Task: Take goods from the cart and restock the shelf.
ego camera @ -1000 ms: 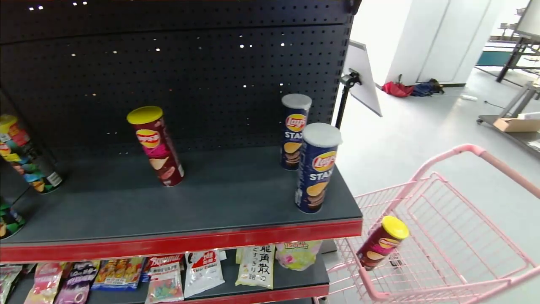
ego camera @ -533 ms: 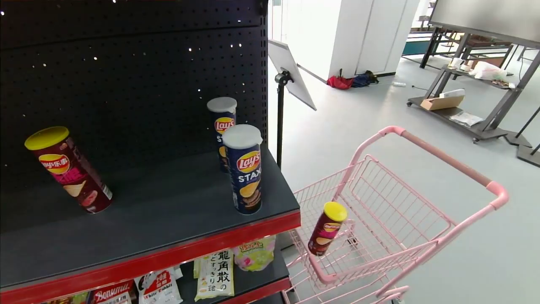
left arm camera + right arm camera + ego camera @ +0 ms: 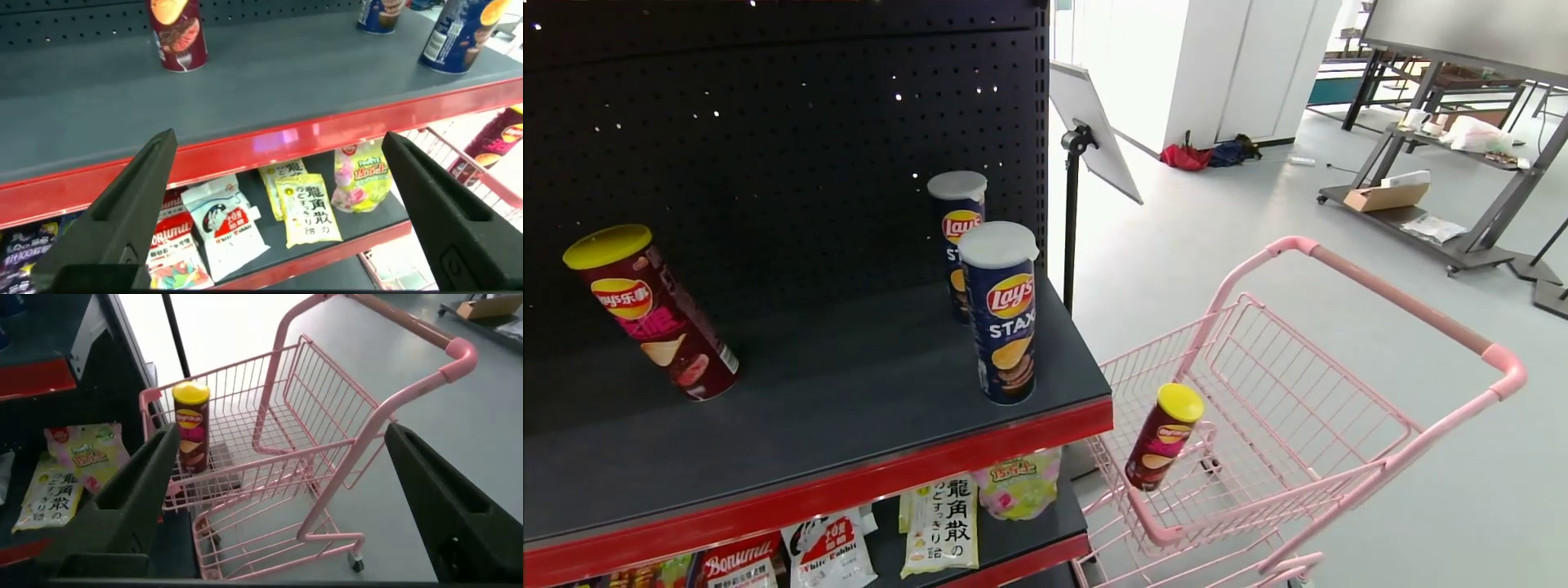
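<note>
only the head camera swung; the goods kept still. a maroon yellow-lidded chip tube (image 3: pixel 1164 437) stands in a corner of the pink wire cart (image 3: pixel 1388 298), beside the red-edged shelf (image 3: pixel 890 478). left gripper (image 3: pixel 274 143) and right gripper (image 3: pixel 279 433) both gape wide.

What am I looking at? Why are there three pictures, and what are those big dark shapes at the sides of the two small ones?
This is a robot with two arms that fills a shop shelf. The big picture comes from a camera on its head. The small ones come from cameras on its wrists, so the dark shapes are its own fingers: the left gripper and the right gripper, both open and holding nothing. On the shelf stand a red can, a front blue can and a back blue can. The cart can sits in the pink cart. Snack bags lie on the shelf below.
</note>
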`<state>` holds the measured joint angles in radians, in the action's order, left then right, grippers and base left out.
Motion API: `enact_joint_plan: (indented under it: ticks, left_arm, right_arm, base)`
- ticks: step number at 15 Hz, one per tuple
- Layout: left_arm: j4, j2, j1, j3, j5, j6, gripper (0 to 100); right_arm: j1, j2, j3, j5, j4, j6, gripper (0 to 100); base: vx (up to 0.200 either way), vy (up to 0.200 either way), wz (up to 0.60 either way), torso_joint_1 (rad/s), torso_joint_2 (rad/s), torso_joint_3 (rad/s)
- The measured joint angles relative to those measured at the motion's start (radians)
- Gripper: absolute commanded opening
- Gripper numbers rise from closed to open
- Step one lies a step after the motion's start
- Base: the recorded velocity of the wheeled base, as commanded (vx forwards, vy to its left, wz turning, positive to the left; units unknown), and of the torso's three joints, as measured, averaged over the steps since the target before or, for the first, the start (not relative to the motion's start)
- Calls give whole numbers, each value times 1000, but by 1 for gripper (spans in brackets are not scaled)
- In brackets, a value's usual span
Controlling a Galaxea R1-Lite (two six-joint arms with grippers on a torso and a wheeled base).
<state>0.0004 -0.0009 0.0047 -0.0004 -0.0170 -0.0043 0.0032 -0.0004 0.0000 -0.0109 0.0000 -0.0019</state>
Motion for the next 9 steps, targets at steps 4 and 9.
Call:
enact_joint_plan:
  ticks: [4,9]
  left_arm:
    - [0,0,0,0,0,0,100]
    - [0,0,0,0,0,0,100]
  right_arm:
    - [0,0,0,1,0,0,100]
    - [-1,0,0,1,0,1,100]
  base:
    - [0,0,0,-141,343,195]
    - [0,0,0,-144,359,212]
